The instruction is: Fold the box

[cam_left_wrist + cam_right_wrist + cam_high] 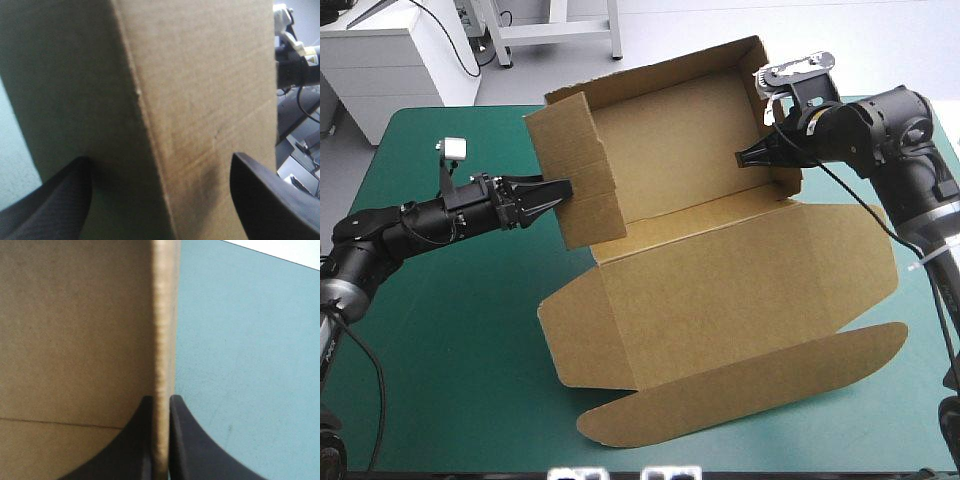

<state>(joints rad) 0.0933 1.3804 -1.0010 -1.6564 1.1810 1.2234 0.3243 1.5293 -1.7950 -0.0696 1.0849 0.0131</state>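
Right now my right end effector point(745, 157) is clamped on the right wall of the one brown box point(720, 290) on the desk point(450, 330); my left end effector point(552, 190) is spread wide at its left wall.

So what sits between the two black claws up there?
Only the box: the left gripper is at its left wall, the right gripper pinches its right wall. Its tray between them holds nothing, as the high view shows.

High view from above and behind the table point(450, 330); both wrist views set close against the shared box point(720, 290).
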